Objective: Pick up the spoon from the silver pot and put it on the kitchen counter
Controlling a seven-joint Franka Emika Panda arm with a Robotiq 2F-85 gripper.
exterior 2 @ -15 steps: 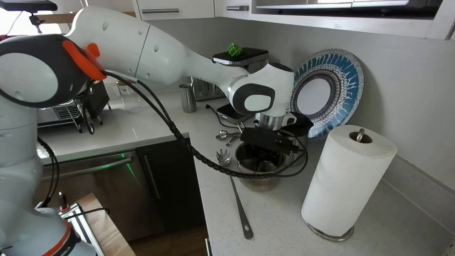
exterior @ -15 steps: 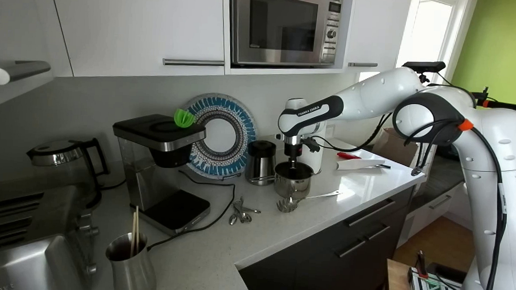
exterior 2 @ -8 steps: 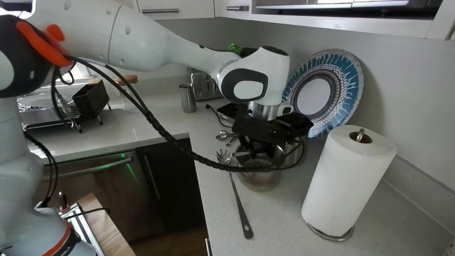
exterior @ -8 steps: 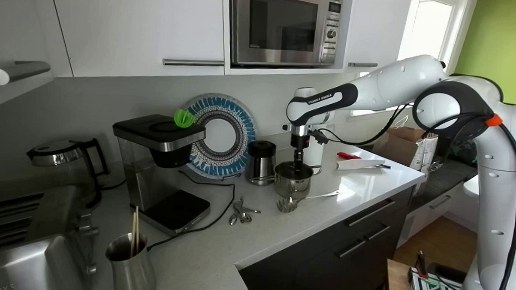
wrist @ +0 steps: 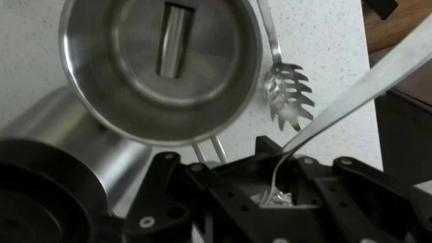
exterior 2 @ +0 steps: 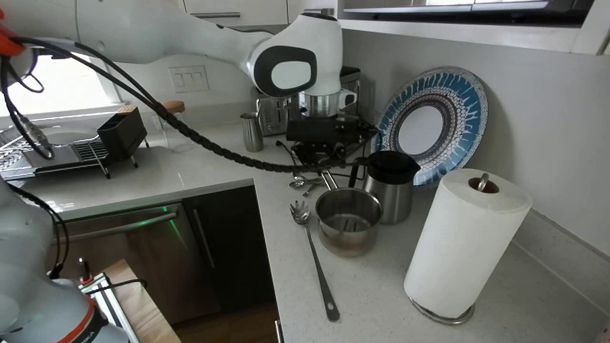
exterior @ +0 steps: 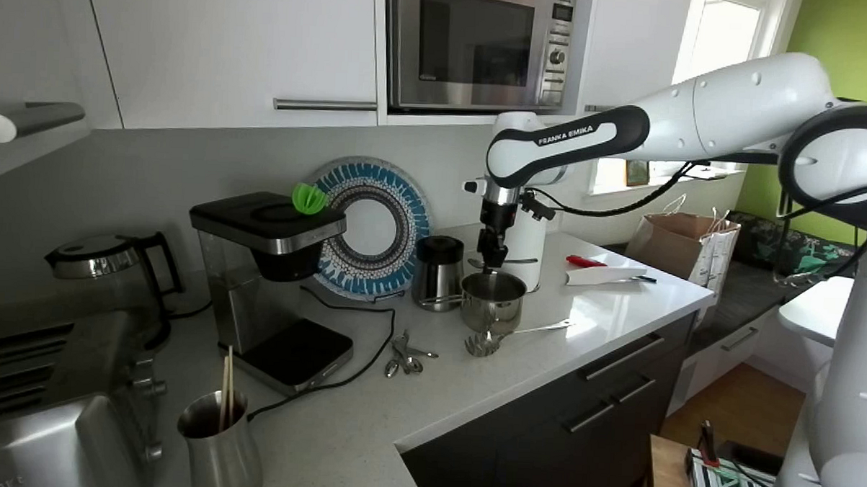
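Well, the gripper (exterior: 490, 263) pinches the spoon (wrist: 356, 97) near its bowl end, fingers closed; that overhanging handle could swivel it loose onto the silver pot (exterior 2: 347, 242).

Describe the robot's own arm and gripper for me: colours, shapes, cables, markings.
The arm is white, smooth and rounded, with a dark band lettered FRANKA EMIKA, an orange fitting and a silvery metal collar at the wrist. Black cables hang along its outside. The gripper is black, angular and jointed, with pale round screw heads.
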